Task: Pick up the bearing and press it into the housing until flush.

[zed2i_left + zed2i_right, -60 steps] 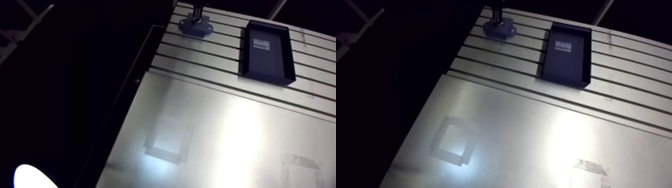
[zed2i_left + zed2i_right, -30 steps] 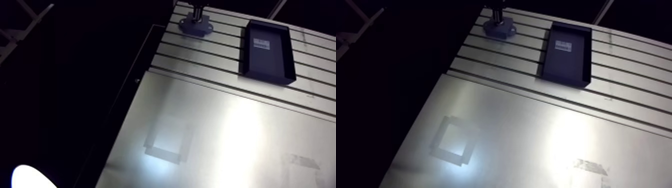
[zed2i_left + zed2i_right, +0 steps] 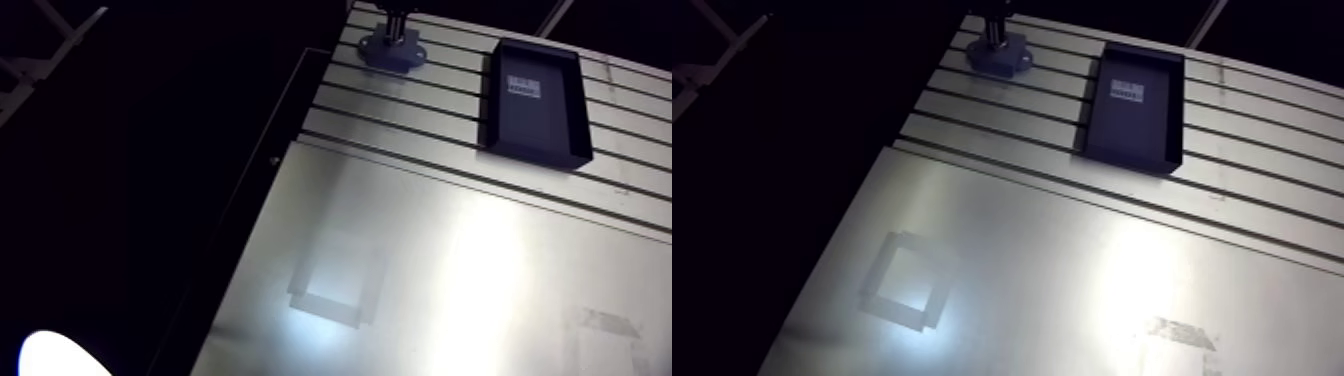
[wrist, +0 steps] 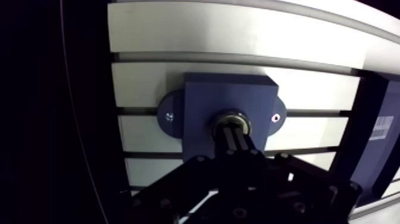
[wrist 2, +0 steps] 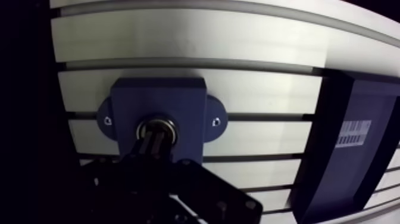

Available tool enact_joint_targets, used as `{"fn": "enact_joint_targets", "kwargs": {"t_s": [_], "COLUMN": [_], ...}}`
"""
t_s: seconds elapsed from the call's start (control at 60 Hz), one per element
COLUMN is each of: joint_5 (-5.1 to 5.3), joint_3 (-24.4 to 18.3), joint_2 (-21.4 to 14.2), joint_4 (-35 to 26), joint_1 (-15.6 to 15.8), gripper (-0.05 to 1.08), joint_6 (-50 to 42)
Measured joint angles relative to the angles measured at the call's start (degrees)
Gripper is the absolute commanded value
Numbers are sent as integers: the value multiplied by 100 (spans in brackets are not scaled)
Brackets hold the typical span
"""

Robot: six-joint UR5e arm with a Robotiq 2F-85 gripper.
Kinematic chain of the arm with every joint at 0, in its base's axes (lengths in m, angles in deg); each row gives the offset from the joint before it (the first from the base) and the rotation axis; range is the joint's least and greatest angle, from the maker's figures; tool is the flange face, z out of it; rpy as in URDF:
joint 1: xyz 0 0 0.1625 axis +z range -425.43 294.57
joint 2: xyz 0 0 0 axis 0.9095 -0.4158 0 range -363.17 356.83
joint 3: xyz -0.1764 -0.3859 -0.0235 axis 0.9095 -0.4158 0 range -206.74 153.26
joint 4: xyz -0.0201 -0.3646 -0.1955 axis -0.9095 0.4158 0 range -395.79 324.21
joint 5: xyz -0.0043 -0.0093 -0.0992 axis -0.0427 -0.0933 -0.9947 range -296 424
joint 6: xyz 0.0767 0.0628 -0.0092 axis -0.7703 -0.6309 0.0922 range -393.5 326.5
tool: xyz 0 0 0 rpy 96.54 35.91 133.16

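The dark blue housing (image 4: 202, 101) is bolted by its two ears across the table's slots. A metal bearing (image 4: 233, 117) sits in its central bore, only its shiny rim showing. My gripper (image 4: 233, 132) is shut, with its fingers closed together into one narrow column. Their tips rest on top of the bearing, inside its rim. How deep the bearing sits in the bore is hidden by the fingers. In the arm view the housing (image 3: 392, 50) lies at the far left corner of the slotted table, and the gripper (image 3: 396, 14) comes straight down onto it.
A black rectangular tray (image 3: 535, 100) with a white barcode label lies to the right of the housing. The table's left edge (image 3: 300, 110) runs close beside the housing. A taped square outline (image 3: 907, 280) marks the smooth plate nearer the camera.
The whole picture has shifted very slightly, so the camera moved a little. Gripper, bearing and housing keep the same relation.
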Motion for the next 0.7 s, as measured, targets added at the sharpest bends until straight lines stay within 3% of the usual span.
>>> {"fn": "enact_joint_targets", "kwargs": {"t_s": [0.7], "joint_5": [-8], "joint_3": [-3], "joint_2": [21], "joint_4": [4], "joint_1": [3], "gripper": [86], "joint_6": [0]}}
